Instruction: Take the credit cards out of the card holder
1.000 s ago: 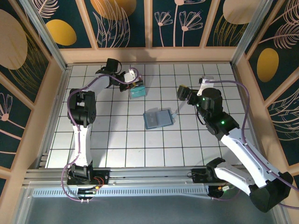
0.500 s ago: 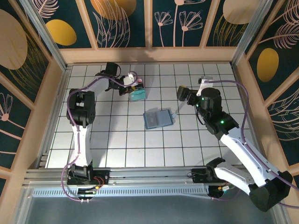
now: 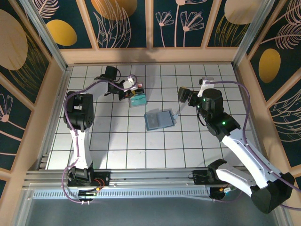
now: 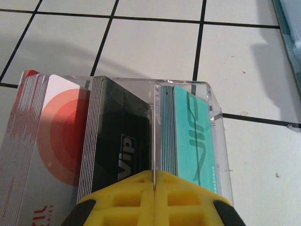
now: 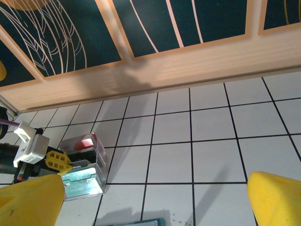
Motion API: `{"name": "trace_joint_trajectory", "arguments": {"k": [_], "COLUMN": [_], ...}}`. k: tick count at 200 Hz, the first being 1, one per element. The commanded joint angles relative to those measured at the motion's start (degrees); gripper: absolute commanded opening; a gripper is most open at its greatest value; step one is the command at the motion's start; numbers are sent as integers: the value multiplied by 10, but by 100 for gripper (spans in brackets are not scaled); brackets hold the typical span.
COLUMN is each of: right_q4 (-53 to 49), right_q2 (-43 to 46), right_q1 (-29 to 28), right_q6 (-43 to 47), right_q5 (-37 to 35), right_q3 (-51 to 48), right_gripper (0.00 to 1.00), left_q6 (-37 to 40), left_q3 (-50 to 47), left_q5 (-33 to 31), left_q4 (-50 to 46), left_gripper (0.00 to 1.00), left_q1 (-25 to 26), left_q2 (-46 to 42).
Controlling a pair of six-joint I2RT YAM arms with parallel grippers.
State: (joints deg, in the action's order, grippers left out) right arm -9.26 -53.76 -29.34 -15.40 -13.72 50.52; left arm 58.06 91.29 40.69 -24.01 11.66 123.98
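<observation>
left fingers [image 4: 127, 200]: pressed shut, holding the clear box by its middle wall. Tips at the clear box [image 3: 138, 98] of card stacks [image 4: 188, 136], upper left of centre.
right fingers [image 5: 30, 200]: spread wide, empty, hovering right of centre. Staged for a pick, I'd guess.
card holder [image 3: 158, 120]: flat on the desk [image 3: 122, 141], mid-frame, untouched. I can't make out its credit cards.

A small clear plastic box [image 4: 214, 106] sits on a white, black-gridded tiled table [image 3: 188, 141], enclosed by dark floral wall panels [image 3: 127, 23].
</observation>
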Motion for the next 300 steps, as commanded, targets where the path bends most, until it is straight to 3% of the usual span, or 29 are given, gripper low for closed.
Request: {"name": "trace_joint_trajectory", "arguments": {"k": [1, 12, 33, 99, 149, 175, 188, 199, 229, 259, 300], "right_q4": [15, 15, 17, 18, -10, -33, -51, -62, -65, -47, -53], "right_q2": [15, 17, 16, 15, -8, -47, -73, -97, -158, -219, -321], "right_q1": [-4, -5, -5, -6, -17, -53, -68, -83, -119, -141, -185], "right_q6": [-4, -5, -5, 1, -14, -25, -34, -41, -63, -98, -120], "right_q5": [3, 4, 5, 5, -14, -47, -62, -68, -46, -2, 0], "right_q3": [0, -1, -2, -3, -2, 3, 7, 9, 8, 4, 35], "right_gripper": [99, 99, 99, 99, 99, 95, 90, 85, 75, 66, 60], "left_q6": [-11, -13, -13, -17, -88, -172, -222, -256, -366, -537, -642], "left_q3": [8, 23, 51, 48, 26, -44, -92, -134, -226, -331, -451], "left_q5": [14, 10, 9, 3, -16, -47, -73, -88, -152, -248, -328], "left_q4": [-6, -19, -49, -55, -5, 98, 163, 208, 296, 393, 385], "left_gripper": [1, 12, 23, 23, 27, 52, 82, 98, 99, 99, 99], "left_q1": [-1, -2, -1, -1, 3, 17, 31, 45, 86, 98, 101], "left_q2": [-9, -4, 3, -26, -85, -149, -186, -219, -308, -394, -489]}}
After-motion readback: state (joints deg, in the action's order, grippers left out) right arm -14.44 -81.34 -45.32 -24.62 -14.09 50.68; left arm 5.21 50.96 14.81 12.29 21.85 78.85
